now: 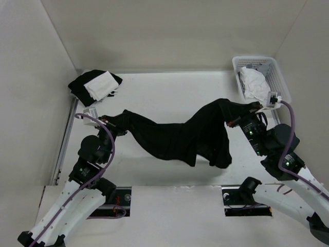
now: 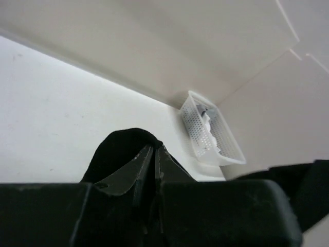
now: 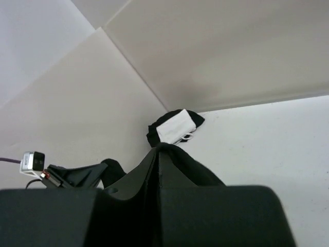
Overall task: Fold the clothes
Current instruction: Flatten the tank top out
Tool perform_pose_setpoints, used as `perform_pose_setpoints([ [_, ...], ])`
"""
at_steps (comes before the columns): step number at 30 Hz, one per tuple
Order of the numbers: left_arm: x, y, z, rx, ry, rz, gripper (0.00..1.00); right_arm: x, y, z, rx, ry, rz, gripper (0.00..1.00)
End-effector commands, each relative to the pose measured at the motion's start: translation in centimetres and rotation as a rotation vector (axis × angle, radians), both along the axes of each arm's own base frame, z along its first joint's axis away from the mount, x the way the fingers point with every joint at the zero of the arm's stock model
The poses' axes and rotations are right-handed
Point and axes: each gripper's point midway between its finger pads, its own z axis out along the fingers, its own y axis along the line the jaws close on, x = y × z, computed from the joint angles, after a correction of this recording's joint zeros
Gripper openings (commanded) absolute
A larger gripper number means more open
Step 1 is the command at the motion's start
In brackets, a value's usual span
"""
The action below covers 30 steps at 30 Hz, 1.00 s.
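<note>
Entry, viewing remotely. The black top [image 1: 175,139] is off the basket side and strung across the middle of the white table [image 1: 169,92], held at both ends between the two arms. The fabric is plain, matte and soft, with no print that I can make out. It sags in a long, uneven band: narrow and twisted at the left end, and bunched into a thick fold that hangs down in a rounded lobe towards the right.

Left gripper [image 1: 114,123]: in the left wrist view the two dark fingers [image 2: 145,167] are pressed together into a thin seam, with a smooth hump of black cloth bulging out just past the tips. I read this as clamped on the left end of the top.

Right gripper [image 1: 232,116]: the right wrist view shows the same picture, fingers closed to a narrow line and black fabric rising in a peak around them. Clamped on the right end of the top.

Surroundings: a white plastic basket [image 1: 280,77] with a perforated lattice wall sits in the far right corner, with crumpled white garments [image 1: 254,82] inside it. In the far left corner lies a black bundle [image 1: 77,88] with a folded white cloth [image 1: 100,85] on top, flat and roughly rectangular. Both are well apart from the top. The table surface is smooth and pale, enclosed by plain off-white walls.
</note>
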Motion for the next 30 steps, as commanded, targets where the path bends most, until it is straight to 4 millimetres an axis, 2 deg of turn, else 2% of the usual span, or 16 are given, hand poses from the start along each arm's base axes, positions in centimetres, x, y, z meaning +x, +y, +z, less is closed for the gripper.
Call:
perform_pose_setpoints([
  [1, 1.6, 2.0, -2.1, 0.075, 0.068, 0.115, 0.05, 3.2, 1.4, -3.8, -0.095, 0.09, -0.052, 0.06],
  [3, 4.3, 2.1, -3.0, 0.063, 0.084, 0.153, 0.05, 6.3, 2.6, -6.9, -0.115, 0.147, -0.052, 0.06],
  [4, 5.1, 1.7, -3.1, 0.056, 0.095, 0.144, 0.05, 7.4, 3.1, -7.7, -0.121, 0.163, -0.037, 0.05],
  [5, 6.7, 0.3, -3.4, 0.029, 0.12, 0.11, 0.05, 9.9, 3.4, -8.5, -0.107, 0.19, -0.024, 0.04],
  [9, 8.9, -1.5, -2.5, 0.019, 0.129, 0.081, 0.05, 14.6, 3.7, -7.2, -0.086, 0.183, -0.022, 0.06],
  [10, 9.4, -1.8, -2.8, 0.028, 0.147, 0.083, 0.05, 16.3, 3.9, -7.3, -0.1, 0.198, -0.021, 0.07],
  [11, 9.9, -1.6, -4.0, 0.041, 0.182, 0.092, 0.05, 20.5, 4.2, -8.5, -0.128, 0.254, -0.032, 0.06],
  [13, 10.2, -1.5, -5.8, 0.036, 0.236, 0.101, 0.05, 23.7, 4.4, -9.2, -0.13, 0.296, -0.038, 0.03],
  [15, 10.0, -1.7, -6.2, 0.025, 0.251, 0.091, 0.05, 24.4, 4.5, -8.3, -0.12, 0.284, -0.037, 0.03],
  [17, 9.7, -1.7, -4.9, 0.003, 0.22, 0.084, 0.05, 24.0, 4.3, -5.6, -0.114, 0.22, -0.038, 0.03],
  [18, 9.5, -1.6, -3.7, -0.014, 0.196, 0.083, 0.05, 23.2, 4.0, -3.1, -0.108, 0.172, -0.039, 0.03],
  [19, 9.4, -1.6, -3.2, -0.018, 0.188, 0.081, 0.05, 23.0, 3.9, -2.5, -0.105, 0.161, -0.04, 0.03],
  [21, 8.4, -1.9, -0.4, -0.044, 0.132, 0.053, 0.05, 19.8, 3.4, 1.4, -0.105, 0.096, -0.025, 0.03],
  [24, 5.9, -1.2, 1.8, -0.065, 0.092, 0.033, 0.05, 13.8, 3.5, 3.7, -0.128, 0.022, 0.024, 0.04],
  [28, 2.7, -0.1, 0.3, -0.05, 0.125, 0.03, 0.05, 5.1, 3.1, 4.4, -0.129, -0.041, 0.111, 0.05],
  [30, 1.5, 0.4, -1.5, -0.041, 0.165, 0.033, 0.06, 3.5, 2.3, 4.1, -0.111, -0.044, 0.106, 0.05],
])
